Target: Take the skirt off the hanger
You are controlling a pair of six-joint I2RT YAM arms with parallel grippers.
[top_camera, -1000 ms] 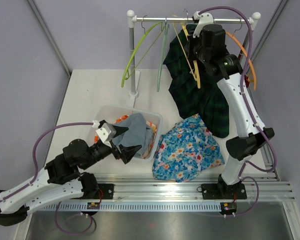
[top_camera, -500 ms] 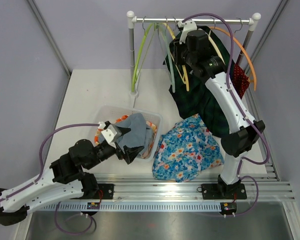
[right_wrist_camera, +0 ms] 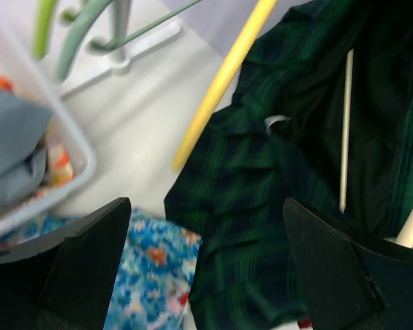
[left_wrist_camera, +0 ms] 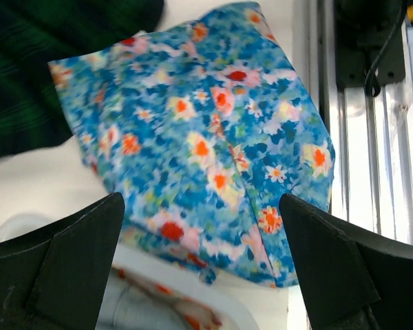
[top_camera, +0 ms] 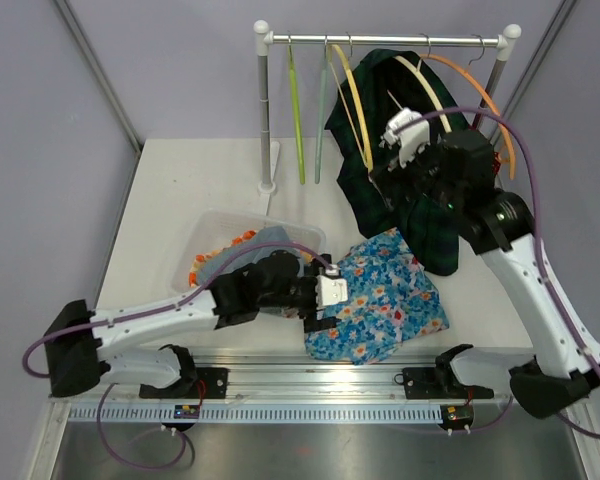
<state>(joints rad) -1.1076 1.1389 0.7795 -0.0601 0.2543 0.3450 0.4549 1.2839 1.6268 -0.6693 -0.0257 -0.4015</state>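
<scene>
Skirt check first: dark green plaid skirt on the cream hanger, not off yet. Hooked on the rail at the far right of the tabletop, between a yellow hanger and an orange hanger. Drapes down long, lower edge just beside the blue floral cloth; touching or not, cannot tell from above.

Right fingers: spread fully wide, gripping nothing. Up in front of the skirt's middle, pointing at the plaid folds. In the right wrist view, plaid and a patch of the floral cloth showing between the two tips, lying beyond them, no contact visible. Also there: cream hanger arm as a pale bar, yellow hanger slanting across, a corner of the clear bin at left, grey cloth inside it.

Left fingers: also fully wide, empty. Low over the floral cloth, near the front edge of the tabletop, just right of the clear bin. In the left wrist view, floral cloth filling the gap between the tips, a patch of the plaid skirt at upper left, metal track at right.

Farther left on the rail: green hanger and grey-green hanger, side by side.
</scene>
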